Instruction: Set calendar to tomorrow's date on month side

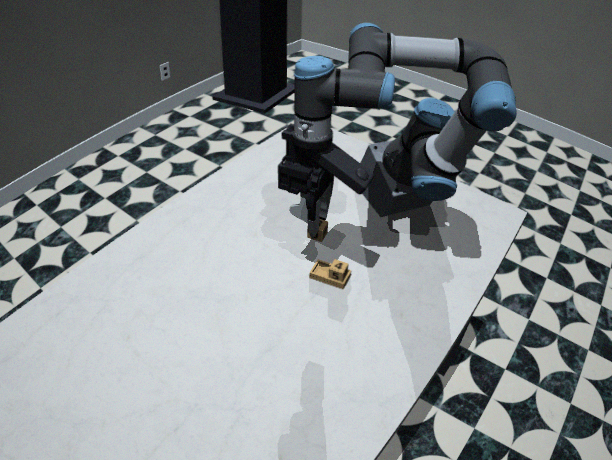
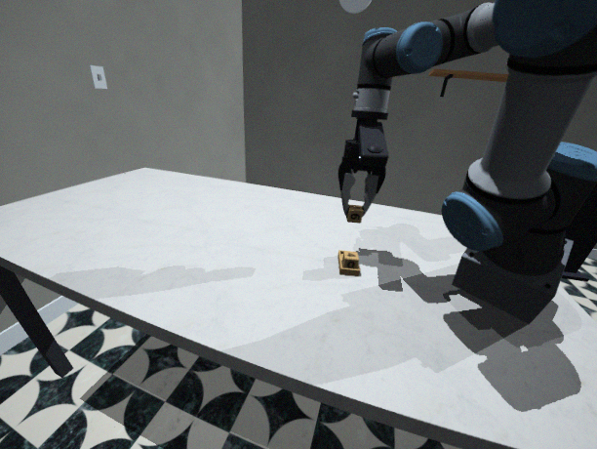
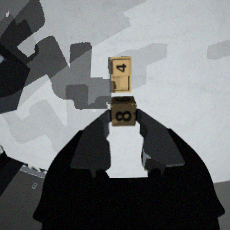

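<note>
Two jaws [image 1: 316, 235] [image 2: 355, 211] point downward from the arm [image 1: 425, 52] [image 2: 522, 122], parted by the width of one wooden cube and closed on it. In the wrist view, the left-hand fingertip bears on one side of the held cube [image 1: 322, 229] [image 2: 355, 214] [image 3: 123, 112] and the right-hand fingertip bears on the opposite side. Above the gripped part, the two fingers bow apart, leaving an open space between them. The held cube is raised above the desk [image 1: 200, 310] [image 2: 195, 234] [image 3: 185, 100] and is apart from the tray [image 1: 320, 280] [image 2: 349, 271] [image 3: 120, 91]. Its face in the wrist view carries an 8, turned sideways in that picture; the exterior view presents another face with a round digit, either 6 or 9. In the top view, left to right, the jaws and held cube come first, followed by the tray, which rests on the desk. The left part of the tray is unoccupied in that view. The second cube [image 1: 339, 270] [image 2: 350, 259] [image 3: 121, 67] sits in the right part, with a 4 on its upper face and a 5 on the side below it. Farthest right, the arm base [image 1: 372, 202] [image 2: 507, 305] stands on the desk, well apart from the tray.
</note>
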{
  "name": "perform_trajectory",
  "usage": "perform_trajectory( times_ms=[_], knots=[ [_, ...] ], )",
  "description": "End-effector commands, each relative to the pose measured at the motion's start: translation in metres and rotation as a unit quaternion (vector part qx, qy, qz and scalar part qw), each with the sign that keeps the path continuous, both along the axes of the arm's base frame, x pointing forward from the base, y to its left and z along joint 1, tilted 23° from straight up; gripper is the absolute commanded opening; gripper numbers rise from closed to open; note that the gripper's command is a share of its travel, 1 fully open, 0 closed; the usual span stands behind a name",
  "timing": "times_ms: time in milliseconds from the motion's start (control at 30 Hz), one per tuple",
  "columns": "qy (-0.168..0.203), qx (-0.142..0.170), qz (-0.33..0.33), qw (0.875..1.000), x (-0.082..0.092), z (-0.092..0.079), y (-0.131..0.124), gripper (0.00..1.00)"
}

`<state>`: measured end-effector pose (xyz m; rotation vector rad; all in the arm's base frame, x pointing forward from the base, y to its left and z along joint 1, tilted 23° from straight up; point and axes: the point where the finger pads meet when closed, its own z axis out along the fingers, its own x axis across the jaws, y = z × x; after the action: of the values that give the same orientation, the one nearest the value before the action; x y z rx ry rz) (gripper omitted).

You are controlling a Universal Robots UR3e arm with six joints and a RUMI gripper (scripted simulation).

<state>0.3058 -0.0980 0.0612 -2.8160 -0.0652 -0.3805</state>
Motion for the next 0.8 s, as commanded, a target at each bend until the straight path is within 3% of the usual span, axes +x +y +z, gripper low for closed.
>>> perform_trajectory(
  times_ms=[0,767],
  knots=[
    [-0.002,-0.002,-0.001,1.0,-0.0026,0.0065,0.012,0.11],
    [-0.002,-0.003,-0.001,1.0,-0.001,0.0009,0.0141,0.11]
  ],
)
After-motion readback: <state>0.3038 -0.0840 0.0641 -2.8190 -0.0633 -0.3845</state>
